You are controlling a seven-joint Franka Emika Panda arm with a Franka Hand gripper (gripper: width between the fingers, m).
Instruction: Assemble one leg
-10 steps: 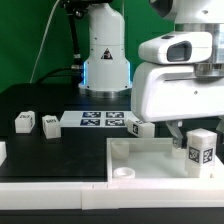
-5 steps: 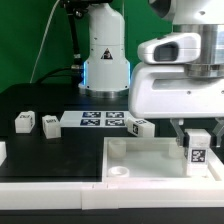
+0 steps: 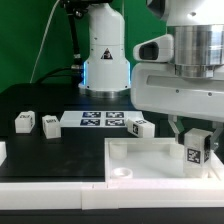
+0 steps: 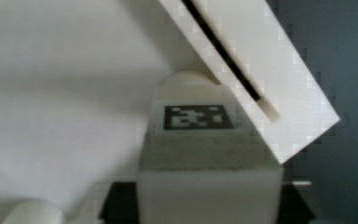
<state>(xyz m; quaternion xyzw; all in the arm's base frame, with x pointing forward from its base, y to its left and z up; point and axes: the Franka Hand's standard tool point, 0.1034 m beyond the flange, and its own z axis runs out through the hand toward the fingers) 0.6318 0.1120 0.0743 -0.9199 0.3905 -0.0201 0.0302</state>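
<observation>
My gripper [image 3: 196, 134] is shut on the leg [image 3: 197, 149], a small white post with a black-and-white tag facing the camera. It holds the leg upright at the exterior view's right, over the right part of the large white panel [image 3: 150, 156]; whether its lower end touches the panel cannot be told. In the wrist view the leg [image 4: 202, 160] fills the middle between my dark fingers [image 4: 130, 198], its tag up. The panel's flat face [image 4: 69, 90] and raised rim [image 4: 247, 50] lie behind it.
Three more white tagged posts lie on the black table: two at the exterior view's left [image 3: 24, 122] [image 3: 50, 124] and one near the middle [image 3: 139, 127]. The marker board [image 3: 100, 119] lies behind them. The panel has a round corner hole [image 3: 123, 172]. The robot base [image 3: 105, 55] stands behind.
My gripper has turned at the wrist and carried the leg slightly toward the exterior view's left. The other posts have not moved, but the panel has shifted slightly.
</observation>
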